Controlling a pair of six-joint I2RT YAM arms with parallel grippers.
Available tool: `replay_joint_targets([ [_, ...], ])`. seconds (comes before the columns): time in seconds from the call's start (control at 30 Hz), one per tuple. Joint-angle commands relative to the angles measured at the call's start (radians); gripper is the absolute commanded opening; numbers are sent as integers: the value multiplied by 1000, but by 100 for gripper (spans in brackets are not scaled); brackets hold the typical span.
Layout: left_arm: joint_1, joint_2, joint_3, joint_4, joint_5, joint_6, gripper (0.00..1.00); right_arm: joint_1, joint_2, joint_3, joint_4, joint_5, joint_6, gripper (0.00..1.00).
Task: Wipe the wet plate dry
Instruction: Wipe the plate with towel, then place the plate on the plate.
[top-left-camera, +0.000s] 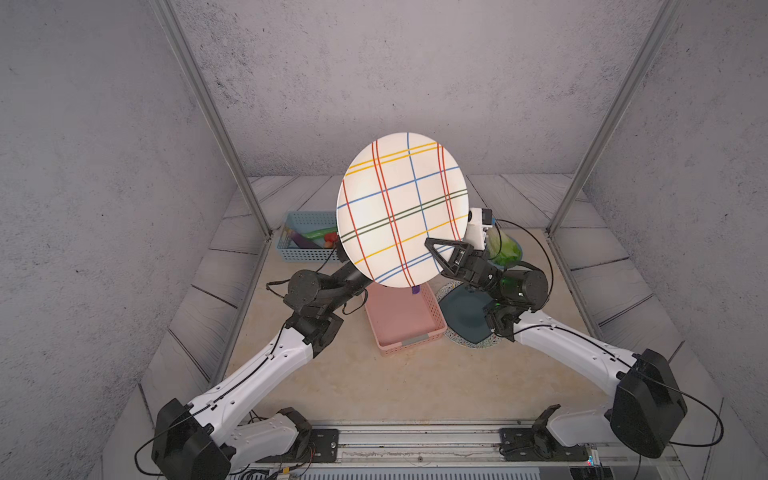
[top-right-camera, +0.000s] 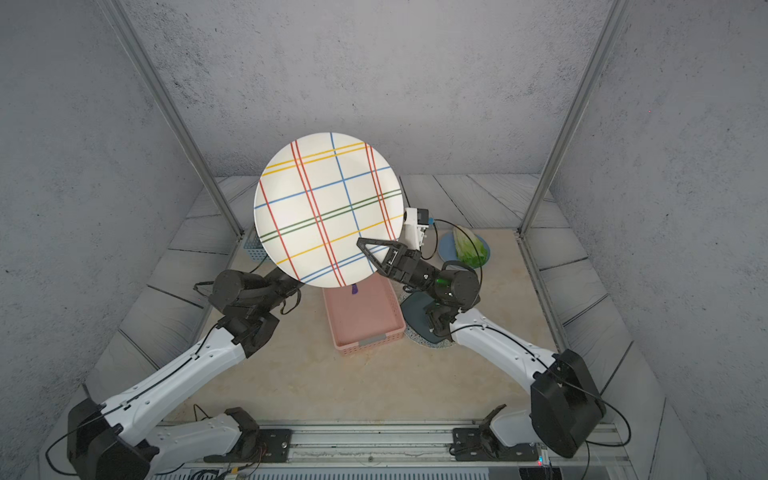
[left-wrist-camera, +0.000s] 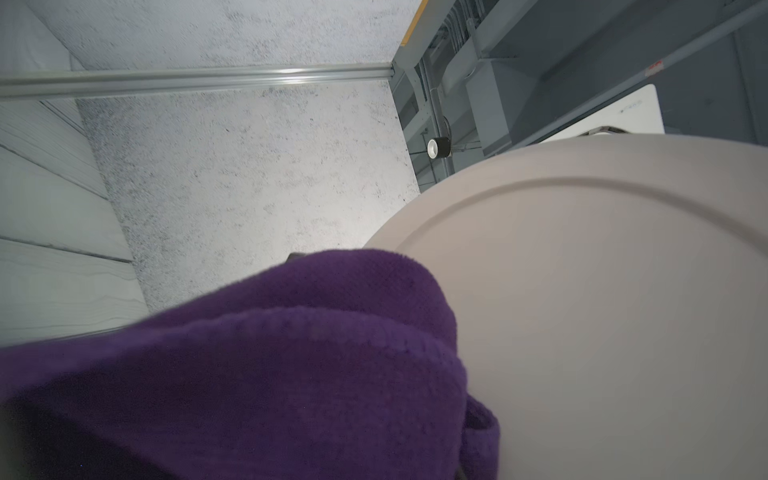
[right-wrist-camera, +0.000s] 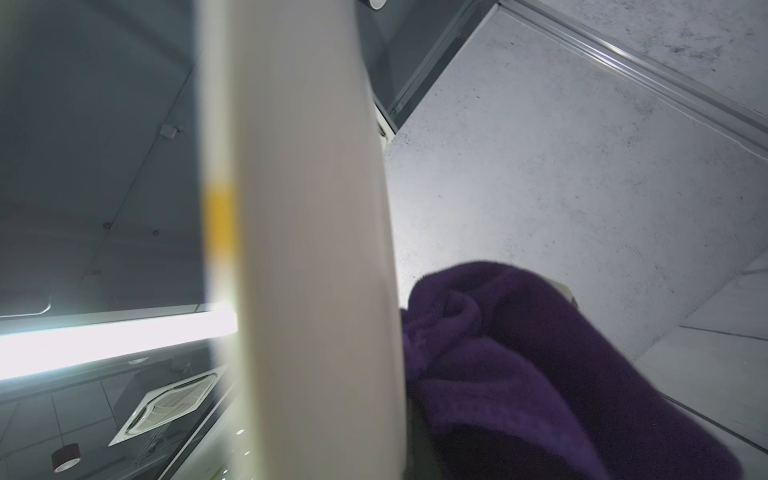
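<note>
Blue basket (top-left-camera: 305, 249) at ten o'clock on the desk (top-left-camera: 374, 386), vegetables inside, well out of play. Next across, the left arm (top-left-camera: 316, 291) reaches up behind the plate. Its jaws are buried from every angle, but the left wrist view is full of bunched purple cloth (left-wrist-camera: 291, 353), so I read them as closed tight on that cloth, which is pressed to the plate's plain back. A scrap of purple peeks out at the plate's six o'clock in a top view.

Centre stage: the striped plate (top-left-camera: 399, 208) is up in the air, clear of the desk, tilted with its face to the top camera. Below it sits the pink basket (top-left-camera: 405, 320); what it holds, I cannot tell.

Right side now: the right jaws are clamped on the rim at about four o'clock, one finger across the face and one behind.

Handling call: it looks rigid, glazed, breakable and slick when wet. A rim pinch is the only real hold, so I judge hard wiping pressure could lever it loose. The cloth is soft and will mould to it.

Far right: a dark plate (top-left-camera: 465, 311) on a patterned mat, then lettuce (top-left-camera: 505, 249) on a blue plate at two o'clock.

The count: three plates, two baskets, one cloth, two arms.
</note>
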Motion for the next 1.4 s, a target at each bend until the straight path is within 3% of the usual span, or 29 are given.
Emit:
replay_joint_targets([
  [0.0, 53, -65, 26, 125, 28, 11, 0, -33, 15, -4, -24, 82, 18, 0],
  [0.13, 211, -102, 76, 95, 59, -33, 0, 24, -33, -106, -71, 48, -43, 0],
  [0.23, 207, -78, 85, 125, 62, -39, 0, 107, -56, -164, -99, 105, -120, 0],
  [0.3, 169, -61, 64, 157, 50, -37, 0, 98, -49, -167, -64, 143, -111, 0],
  [0.4, 173, -74, -11, 190, 33, -48, 0, 13, -49, -130, -68, 147, -71, 0],
  [0.53, 320, -159, -128, 104, 89, -43, 0, -150, -97, -176, -79, 176, -29, 0],
  [0.63, 440, -247, -170, -185, 171, 104, 0, -298, -162, -274, -131, 173, -13, 0],
  [0.7, 481, -311, -145, -531, 181, 343, 0, -389, -227, -351, -246, 174, -26, 0],
  [0.77, 503, -341, -118, -735, 155, 562, 0, -520, -311, -422, -474, 170, -75, 0],
  [0.93, 627, -271, -235, -679, 287, 509, 0, -697, -460, -519, -849, 218, -242, 0],
  [1.03, 671, -271, -289, -658, 302, 520, 0, -734, -477, -546, -949, 169, -316, 0],
  [1.23, 685, -310, -282, -797, 283, 622, 0, -735, -497, -618, -1040, 114, -404, 0],
  [1.37, 685, -327, -274, -865, 265, 665, 0, -735, -431, -602, -1085, 5, -495, 0],
])
